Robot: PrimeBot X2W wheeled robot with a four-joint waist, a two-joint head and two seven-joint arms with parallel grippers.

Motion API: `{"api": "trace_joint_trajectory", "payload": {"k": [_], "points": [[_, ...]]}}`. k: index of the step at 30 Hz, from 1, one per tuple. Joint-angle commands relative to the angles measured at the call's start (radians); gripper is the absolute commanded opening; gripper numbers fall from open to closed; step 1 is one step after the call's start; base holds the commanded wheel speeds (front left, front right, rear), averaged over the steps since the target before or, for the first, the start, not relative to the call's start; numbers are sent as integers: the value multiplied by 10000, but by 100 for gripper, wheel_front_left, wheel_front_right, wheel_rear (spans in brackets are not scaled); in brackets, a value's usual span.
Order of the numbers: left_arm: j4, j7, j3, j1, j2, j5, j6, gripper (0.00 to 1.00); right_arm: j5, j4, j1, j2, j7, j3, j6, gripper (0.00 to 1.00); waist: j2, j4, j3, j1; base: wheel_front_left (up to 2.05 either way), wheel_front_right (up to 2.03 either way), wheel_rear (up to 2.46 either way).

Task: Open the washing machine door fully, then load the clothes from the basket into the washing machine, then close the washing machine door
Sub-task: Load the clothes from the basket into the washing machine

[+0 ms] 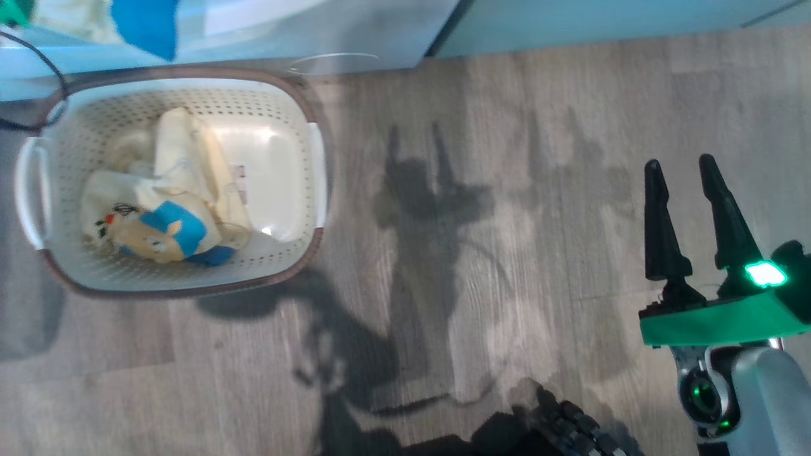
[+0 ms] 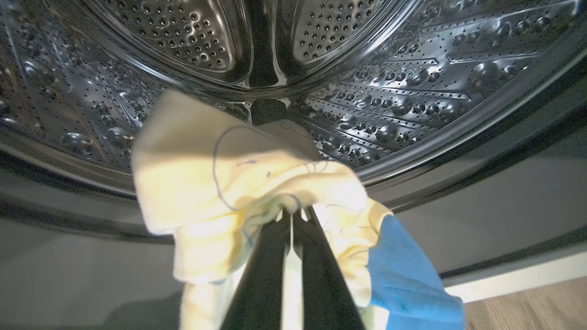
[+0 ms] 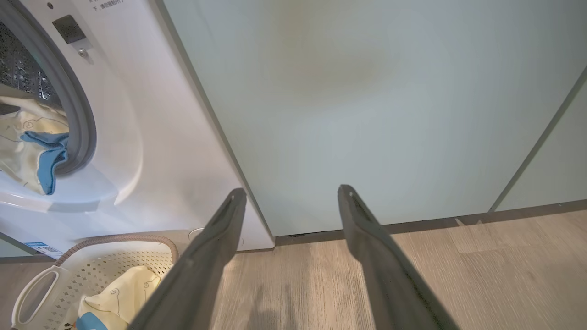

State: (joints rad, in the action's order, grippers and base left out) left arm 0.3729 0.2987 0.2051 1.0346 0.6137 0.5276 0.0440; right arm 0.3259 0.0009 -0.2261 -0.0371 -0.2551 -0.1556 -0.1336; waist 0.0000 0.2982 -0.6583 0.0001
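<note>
Step in hand: you are on the loading step, with one garment [image 2: 220, 183] at the mouth of the washing machine [image 3: 151, 137].
Left gripper [image 2: 291, 213]: fingers pressed together, clamped on that pale-yellow garment, whose blue trim hangs to the right below the steel drum [image 2: 412, 91].
Right gripper [image 1: 679, 163]: fingers apart, holding nothing, over the bare floor [image 1: 507, 253] well to the right of the basket [image 1: 190, 100].
Next move: in my judgement, carry the garment further in past the grey rubber ring [image 3: 85, 123] before you let go, or the trim may drape over the lip.
After that: go back to the basket, on the floor near the machine's front.
Count: one basket, one machine, one garment in hand.
Clothes in basket [image 1: 171, 190]: one bear-print piece [image 1: 165, 234] and at least one cream piece [image 1: 190, 158]; you cannot tell if more lie folded under.
</note>
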Motion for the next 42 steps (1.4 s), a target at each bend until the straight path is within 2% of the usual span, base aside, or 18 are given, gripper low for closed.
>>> {"api": "trace_joint_trajectory", "payload": {"k": [1, 6, 11, 17, 22, 28, 34, 35, 36, 37, 38, 42], "points": [[-235, 117, -276, 387, 645, -123, 11, 0, 70, -301, 0, -131, -67, -184, 29, 100, 0, 190, -156, -1, 0, 0, 0], [149, 680, -187, 1246, 968, -287, 29, 0, 331, -288, -116, -131, -67, -375, 29, 100, 0, 634, -459, -1, 0, 0, 0], [577, 501, -7, 2317, 1286, -837, 70, 0, 590, -290, -229, -131, -67, -542, 29, 100, 0, 1042, -762, -1, 0, 0, 0], [1130, -315, 273, 3542, 1497, -1569, 75, 0, 833, -248, -322, -131, -67, -720, 29, 100, 0, 1420, -994, -1, 0, 0, 0], [1399, -1654, 518, 4200, 1619, -2235, 141, 0, 986, -265, -361, -131, -67, -835, 29, 100, 0, 1606, -1156, -1, 0, 0, 0], [2575, -1947, 532, 4008, 1400, -2028, 129, 0, 1063, -250, -370, -131, -67, -849, 29, 100, 0, 1637, -1268, -1, 0, 0, 0], [3390, -1637, 498, 3923, 1066, -1527, -145, 0, 978, -217, -378, -131, -67, -787, 29, 100, 0, 1496, -1247, -1, 0, 0, 0], [3479, -1630, 486, 3940, 1001, -1455, -174, 7, 957, -209, -384, -131, -67, -788, 29, 100, 0, 1459, -1235, -1, 0, 0, 0], [3559, -1644, 487, 3961, 941, -1404, -204, 39, 937, -203, -388, -131, -67, -782, 29, 100, 0, 1420, -1221, -1, 0, 0, 0], [3655, -1633, 502, 3977, 876, -1358, -242, 76, 915, -199, -393, -131, -67, -777, 29, 100, 0, 1380, -1201, -1, 0, 0, 0], [3756, -1623, 518, 3998, 816, -1317, -277, 100, 893, -201, -398, -131, -67, -772, 29, 100, 0, 1342, -1176, -1, 0, 0, 0], [4027, -1850, 623, 4013, 609, -1284, -340, 100, 802, -195, -430, -131, -67, -697, 29, 100, 0, 1176, -1058, -1, 0, 0, 0]]}}
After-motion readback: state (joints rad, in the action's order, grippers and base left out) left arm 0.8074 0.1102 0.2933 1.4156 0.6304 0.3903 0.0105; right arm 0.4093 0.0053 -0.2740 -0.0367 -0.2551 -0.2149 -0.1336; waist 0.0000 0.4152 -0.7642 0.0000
